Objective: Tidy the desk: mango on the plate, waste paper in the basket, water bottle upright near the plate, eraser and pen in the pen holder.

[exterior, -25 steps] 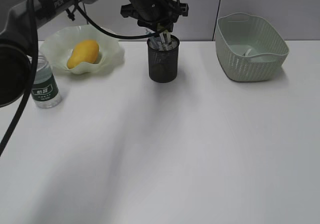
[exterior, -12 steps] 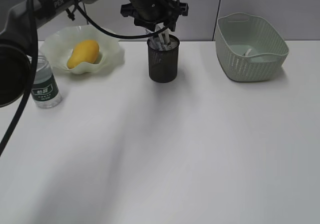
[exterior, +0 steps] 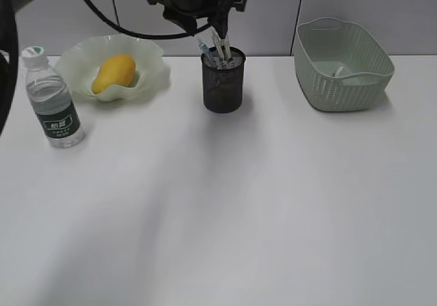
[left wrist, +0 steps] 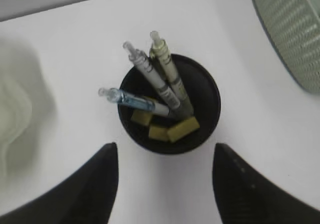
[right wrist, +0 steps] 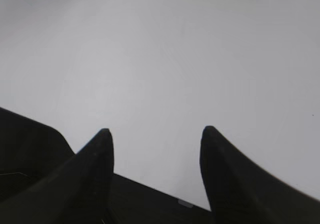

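Note:
The black mesh pen holder (exterior: 222, 80) stands mid-back on the white desk (exterior: 225, 203). In the left wrist view the pen holder (left wrist: 200, 84) holds three pens (left wrist: 162, 79) and several yellow erasers (left wrist: 182, 128). My left gripper (exterior: 205, 20) hangs open and empty above the holder; its jaws (left wrist: 164, 149) frame the near rim. The mango (exterior: 113, 73) lies on the ruffled green plate (exterior: 153, 70). The water bottle (exterior: 52, 98) stands upright left of the plate. The green basket (exterior: 343, 67) holds a bit of white paper (exterior: 339, 70). My right gripper (right wrist: 156, 134) is open over bare desk.
A grey wall runs behind the desk. The basket's woven side (left wrist: 290, 29) shows at the upper right of the left wrist view, and the plate's rim (left wrist: 15, 119) at its left.
The left arm has risen away from the pen holder. The arm no longer covers the bottle's top. The pens stay in the holder.

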`<state>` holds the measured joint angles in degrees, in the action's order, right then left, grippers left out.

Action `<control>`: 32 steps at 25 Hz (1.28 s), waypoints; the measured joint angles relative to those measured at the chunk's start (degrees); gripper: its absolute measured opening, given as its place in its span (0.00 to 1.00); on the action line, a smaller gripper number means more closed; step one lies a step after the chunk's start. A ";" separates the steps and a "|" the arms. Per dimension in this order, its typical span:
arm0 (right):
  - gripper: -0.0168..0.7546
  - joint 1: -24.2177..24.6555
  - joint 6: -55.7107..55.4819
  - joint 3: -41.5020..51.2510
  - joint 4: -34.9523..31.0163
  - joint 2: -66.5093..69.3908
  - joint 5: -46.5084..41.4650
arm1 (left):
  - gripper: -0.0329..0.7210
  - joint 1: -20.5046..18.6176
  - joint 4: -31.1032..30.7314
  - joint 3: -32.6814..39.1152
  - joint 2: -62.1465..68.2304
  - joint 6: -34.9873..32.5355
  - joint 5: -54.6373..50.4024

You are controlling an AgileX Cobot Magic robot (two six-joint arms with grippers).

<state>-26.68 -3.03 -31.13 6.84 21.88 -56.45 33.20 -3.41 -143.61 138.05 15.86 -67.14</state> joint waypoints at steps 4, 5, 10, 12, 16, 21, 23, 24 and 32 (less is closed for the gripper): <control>0.60 0.00 0.00 0.07 0.00 0.00 0.40 | 0.65 0.00 1.20 0.22 -3.34 -3.92 -2.46; 0.60 0.00 0.00 0.26 0.00 0.00 0.45 | 0.65 0.00 2.25 0.35 -4.36 -4.77 -2.59; 0.60 0.00 0.00 0.44 0.00 0.00 0.57 | 0.65 0.53 4.92 0.34 -9.45 -7.33 -2.65; 0.60 0.00 0.00 0.44 0.00 0.00 0.57 | 0.64 1.06 5.11 1.32 -11.83 -7.70 -2.60; 0.60 0.00 0.00 0.44 0.00 0.00 0.57 | 0.64 2.16 5.35 8.87 -17.45 -8.76 -2.60; 0.60 0.00 0.00 0.44 0.00 0.00 0.62 | 0.64 3.49 4.30 24.42 -26.56 -9.32 -2.60; 0.60 0.00 0.00 0.44 0.00 0.00 0.62 | 0.64 3.55 3.01 32.13 -31.27 -9.43 -2.60; 0.60 0.00 0.00 0.44 0.00 0.00 0.62 | 0.64 3.60 2.57 35.97 -33.36 -9.49 -2.60; 0.60 0.00 0.00 0.44 0.00 0.00 0.69 | 0.63 3.60 -0.88 62.97 -56.16 -9.49 -1.75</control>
<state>-26.68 -3.03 -30.69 6.84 21.88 -55.76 36.79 -4.30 -80.65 81.89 6.37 -68.89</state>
